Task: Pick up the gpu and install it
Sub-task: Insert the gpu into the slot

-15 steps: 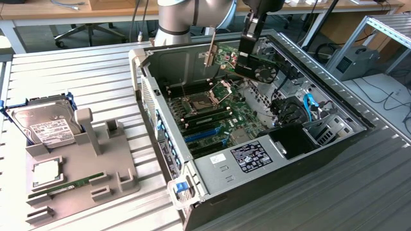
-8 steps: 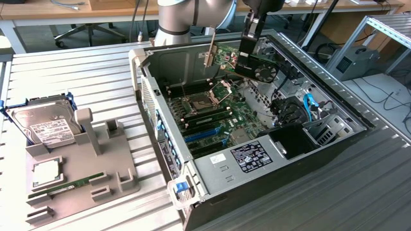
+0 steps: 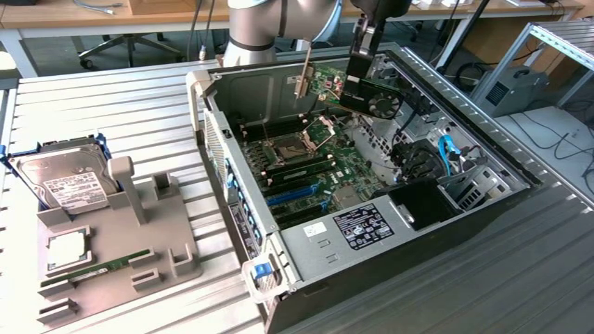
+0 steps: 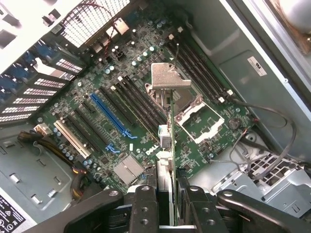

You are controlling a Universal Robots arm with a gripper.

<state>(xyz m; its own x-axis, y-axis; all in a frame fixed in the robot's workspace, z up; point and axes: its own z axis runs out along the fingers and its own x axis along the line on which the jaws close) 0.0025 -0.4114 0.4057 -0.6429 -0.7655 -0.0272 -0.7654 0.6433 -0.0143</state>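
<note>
1. While the gripper (image 3: 360,66) hangs over the open computer case (image 3: 209,97), its fingers (image 4: 146,206) are closed on the gpu (image 3: 371,97).
2. Card is held in the air above the motherboard (image 3: 343,167), fan side facing the exterior camera.
3. Wrist view: gpu (image 4: 167,145) seen edge-on, silver bracket (image 4: 167,77) at the far end.
4. Hard drive (image 3: 65,177) and RAM stick (image 3: 97,268) sit on the grey holder (image 3: 121,236), well apart from the case.
</note>
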